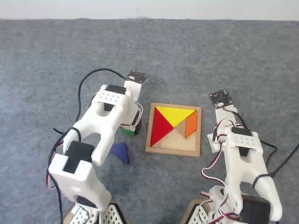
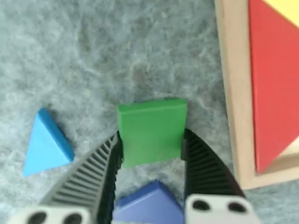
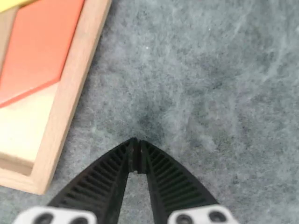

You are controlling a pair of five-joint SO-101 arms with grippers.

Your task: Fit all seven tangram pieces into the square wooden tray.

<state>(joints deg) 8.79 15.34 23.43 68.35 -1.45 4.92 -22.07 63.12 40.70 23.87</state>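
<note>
1. Light-blue triangle (image 2: 46,144): lies flat on the grey carpet (image 1: 56,56), off to the outer side of the left gripper, apart from its fingers.

2. Left gripper (image 2: 152,140): jaws part-open, about as wide as one piece, and clamped on the green square (image 2: 152,128). One ribbed finger (image 2: 100,168) presses each opposite side of the square. Whether the square is lifted off the carpet cannot be told.

3. Dark-blue piece (image 2: 148,203): back between the two fingers, nearer the wrist than the green square. From above it sits on the carpet (image 1: 120,151) beside the left arm.

4. Tray (image 2: 232,93): square, wooden, and just beside the left gripper's inner finger, not touching it. It holds a red triangle (image 1: 160,126), a yellow triangle (image 1: 175,115) and an orange parallelogram (image 1: 190,125). Bare wood shows along the near edge.

5. Right gripper (image 3: 135,156): jaws fully closed, tip against tip, holding nothing. It hangs over bare carpet, with the tray's outer rim (image 3: 70,107) and the orange parallelogram close on its inner side.
</note>
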